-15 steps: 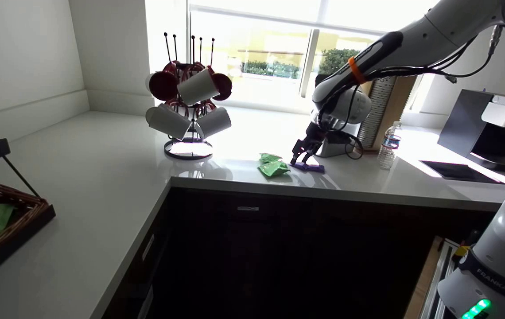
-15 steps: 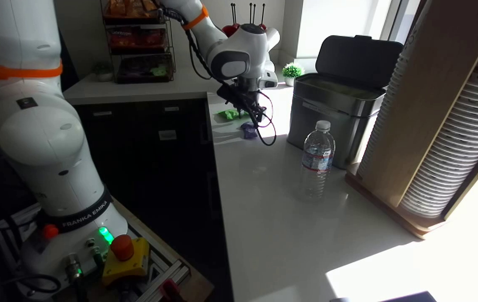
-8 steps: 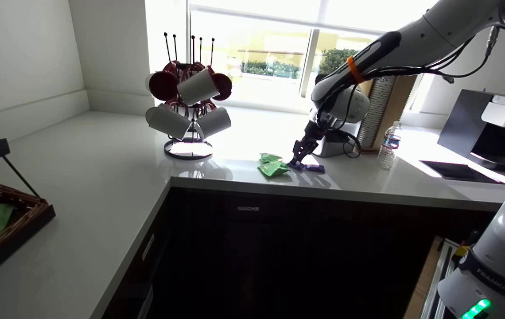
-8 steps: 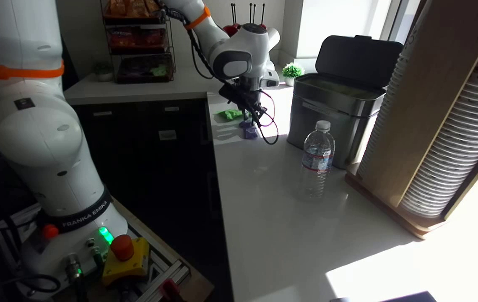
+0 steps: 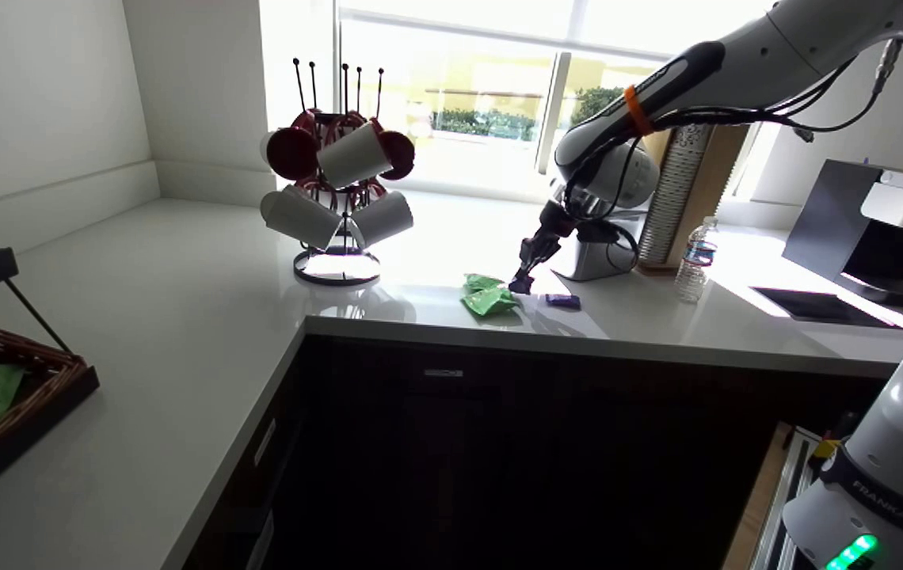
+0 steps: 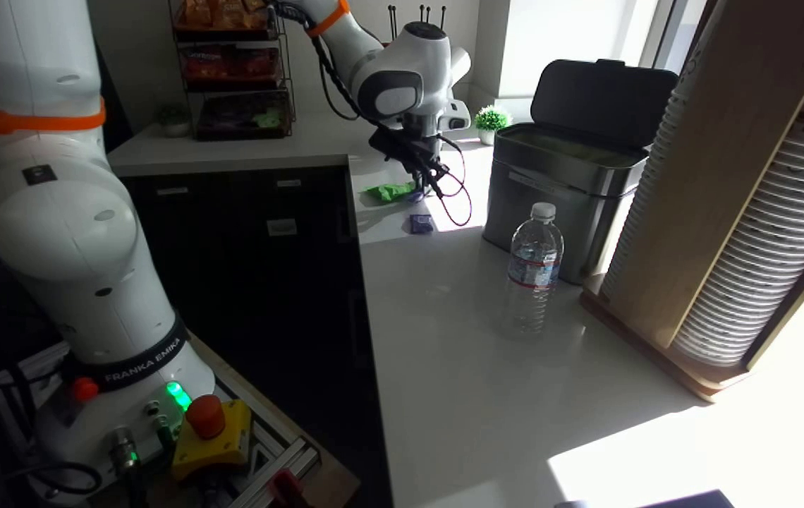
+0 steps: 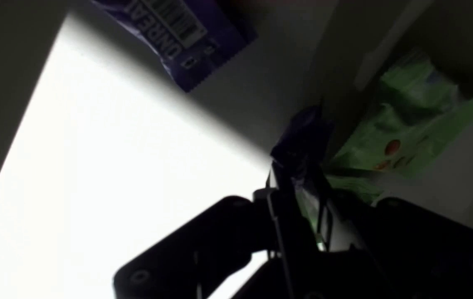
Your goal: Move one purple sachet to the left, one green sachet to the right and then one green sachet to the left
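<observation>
My gripper (image 7: 301, 176) is shut on a dark purple sachet (image 7: 305, 131), which sticks out past the fingertips. In an exterior view this gripper (image 5: 525, 273) hangs just above the counter, right beside the green sachets (image 5: 489, 299). A second purple sachet (image 5: 562, 301) lies flat on the counter to the right of the gripper there; the wrist view has this loose purple sachet (image 7: 191, 45) at its top, print showing. Green sachets (image 7: 406, 120) lie crumpled close together at the right of the wrist view, partly behind my fingers. The held sachet (image 6: 416, 197) is mostly hidden in an exterior view.
A rack of mugs (image 5: 344, 190) stands left of the sachets. Near the arm are a metal bin (image 6: 564, 190), a water bottle (image 6: 534, 261) and a tall cup holder (image 6: 663, 197). A basket (image 5: 63, 368) at far left holds a green packet. The counter's front edge is close.
The jaws have come together on one purple sachet and lifted it a little off the counter, shifting slightly towards the green sachets. The other purple sachet stays in place.
</observation>
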Action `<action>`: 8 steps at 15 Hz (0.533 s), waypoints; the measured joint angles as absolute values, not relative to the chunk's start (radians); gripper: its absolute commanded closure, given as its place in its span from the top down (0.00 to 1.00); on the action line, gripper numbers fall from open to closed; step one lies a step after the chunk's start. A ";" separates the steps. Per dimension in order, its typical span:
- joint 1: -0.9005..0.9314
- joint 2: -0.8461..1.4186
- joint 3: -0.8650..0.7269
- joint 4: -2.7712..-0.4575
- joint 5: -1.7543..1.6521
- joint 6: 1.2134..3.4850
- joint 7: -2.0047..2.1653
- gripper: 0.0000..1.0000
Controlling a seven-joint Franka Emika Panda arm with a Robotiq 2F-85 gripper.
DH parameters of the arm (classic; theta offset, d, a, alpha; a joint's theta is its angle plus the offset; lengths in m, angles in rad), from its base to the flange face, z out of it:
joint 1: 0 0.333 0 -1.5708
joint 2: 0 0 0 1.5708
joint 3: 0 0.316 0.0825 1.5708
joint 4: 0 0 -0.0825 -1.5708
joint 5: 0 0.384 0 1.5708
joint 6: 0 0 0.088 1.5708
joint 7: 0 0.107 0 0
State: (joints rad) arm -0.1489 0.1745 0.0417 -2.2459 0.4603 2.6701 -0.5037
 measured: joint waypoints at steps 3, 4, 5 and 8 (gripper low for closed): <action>-0.137 0.122 0.064 -2.226 0.460 2.670 -0.509 0.03; -0.131 0.103 0.071 -2.218 0.460 2.670 -0.511 0.03; -0.122 0.087 0.075 -2.210 0.460 2.670 -0.513 0.03; -0.085 0.058 0.085 -2.183 0.460 2.667 -0.515 0.03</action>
State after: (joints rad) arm -0.0846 0.0580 0.0854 -2.1826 0.4599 2.6673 -0.5147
